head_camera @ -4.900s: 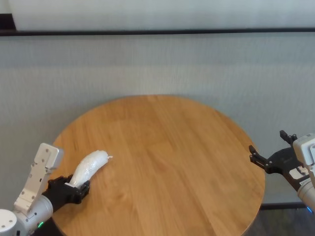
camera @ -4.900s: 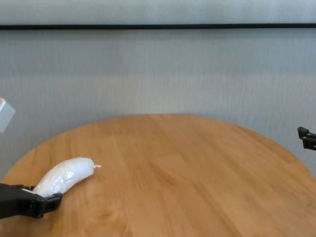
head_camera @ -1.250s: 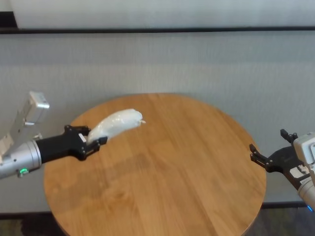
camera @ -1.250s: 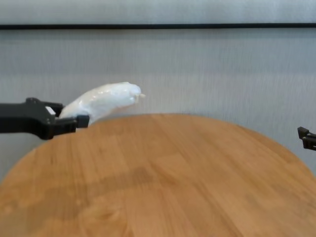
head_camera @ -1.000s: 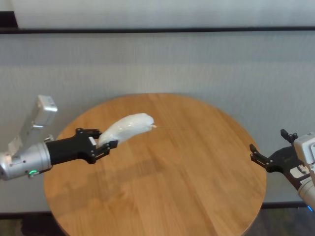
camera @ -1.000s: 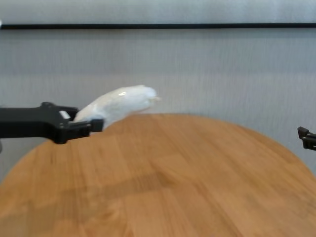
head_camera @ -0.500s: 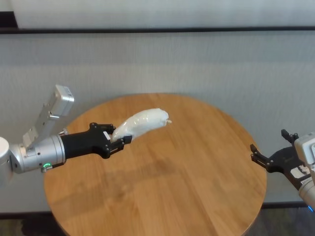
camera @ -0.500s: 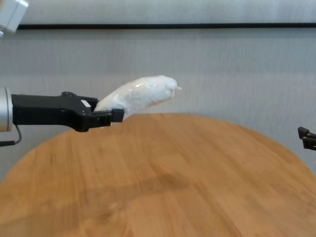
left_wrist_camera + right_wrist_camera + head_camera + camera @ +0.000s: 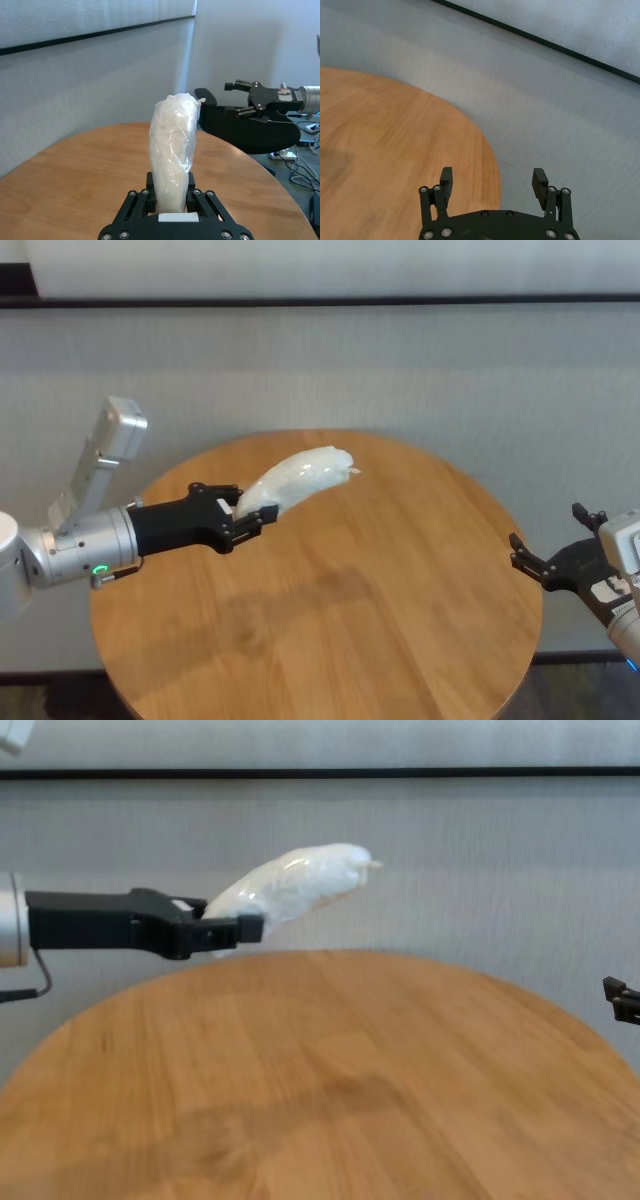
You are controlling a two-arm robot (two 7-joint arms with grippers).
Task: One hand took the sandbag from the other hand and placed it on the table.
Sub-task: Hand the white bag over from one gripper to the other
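Note:
My left gripper (image 9: 245, 522) (image 9: 235, 930) (image 9: 172, 197) is shut on the lower end of the white sandbag (image 9: 298, 478) (image 9: 295, 885) (image 9: 172, 150). The bag is held high above the left half of the round wooden table (image 9: 380, 620) (image 9: 350, 1100), its pinched end pointing up and to the right. At the table's right edge my right gripper (image 9: 545, 565) (image 9: 492, 182) stands open with nothing between its fingers. It also shows far off in the left wrist view as the right gripper (image 9: 250, 95). In the chest view only a fingertip (image 9: 618, 992) of it shows.
A grey wall with a dark rail (image 9: 320, 302) runs behind the table. The bag and arm cast a shadow (image 9: 300, 605) on the wood. A black chair (image 9: 250, 130) and cables stand beyond the table in the left wrist view.
My left arm has carried the sandbag up and to the right, over the table. The right arm has stayed still and open.

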